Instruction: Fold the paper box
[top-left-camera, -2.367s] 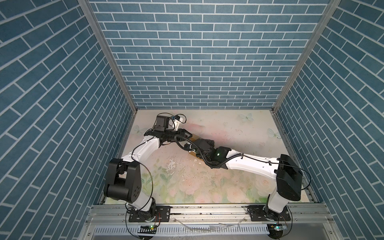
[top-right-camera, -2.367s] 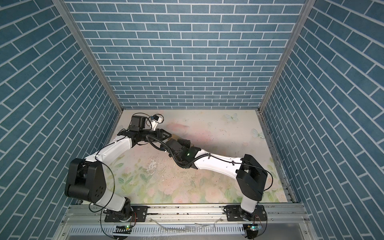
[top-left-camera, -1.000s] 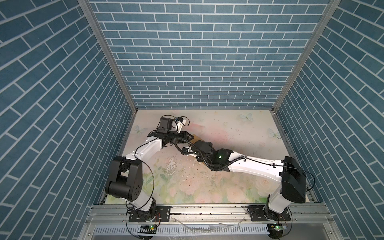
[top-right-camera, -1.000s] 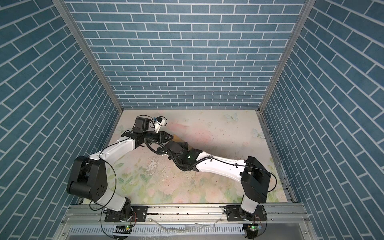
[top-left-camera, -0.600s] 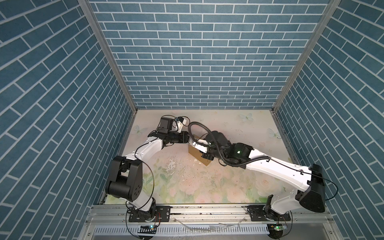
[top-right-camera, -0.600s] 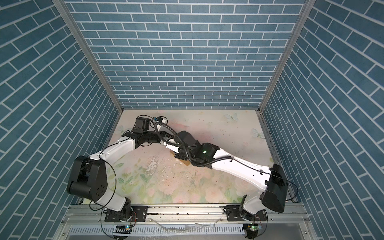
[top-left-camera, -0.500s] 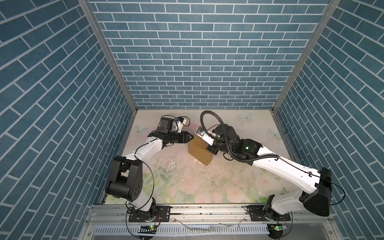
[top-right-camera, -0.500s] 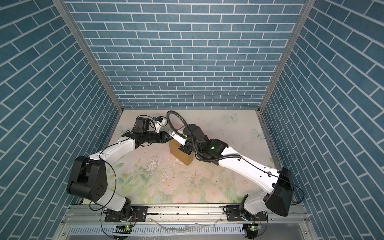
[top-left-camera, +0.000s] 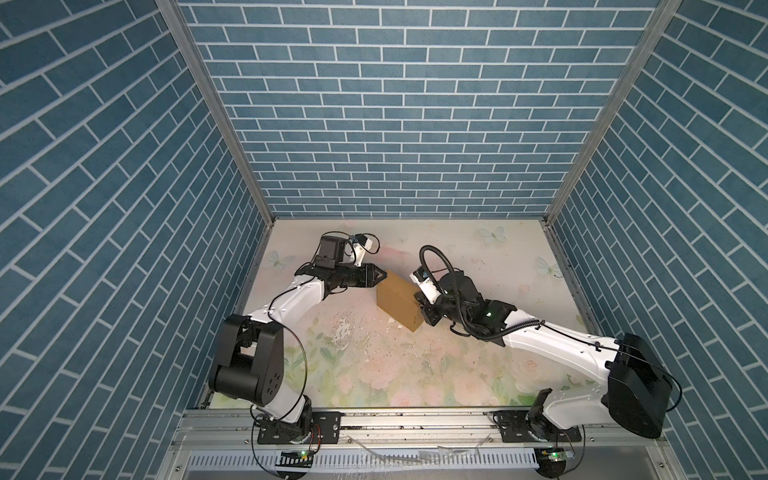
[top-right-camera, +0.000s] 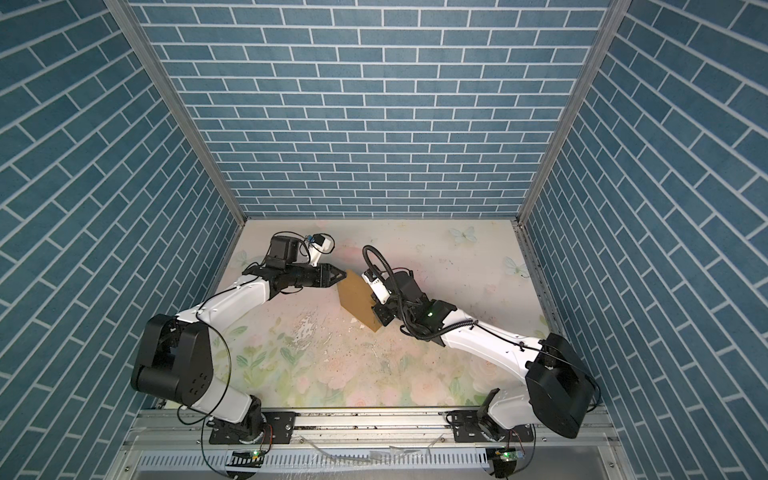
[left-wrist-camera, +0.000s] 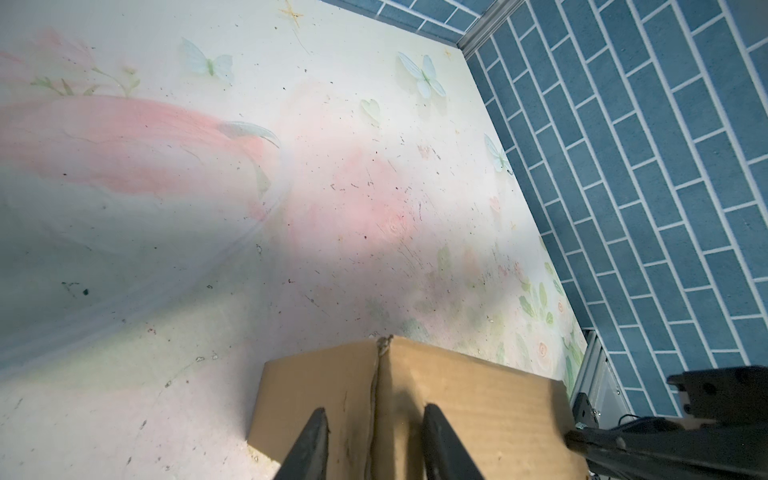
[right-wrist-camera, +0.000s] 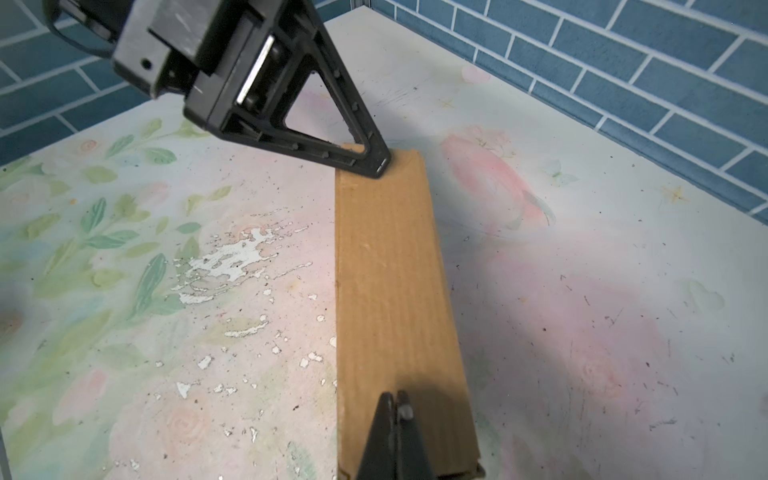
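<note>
The paper box is a closed brown cardboard block standing on a narrow side near the table's middle, seen in both top views. My left gripper touches its far left corner. In the left wrist view the fingers stand apart, astride the box's corner edge, so the left gripper is open. My right gripper is shut with nothing between its fingers. It hovers over the near end of the box's top face, at the box's right end.
The floral table mat has a patch of chipped paint in front of the box. Blue brick walls close in the back and both sides. A metal rail runs along the front edge.
The right arm, which lay across the box, has drawn back to the right and uncovered it, and its gripper has shut. The left gripper has stayed at the box's corner.
</note>
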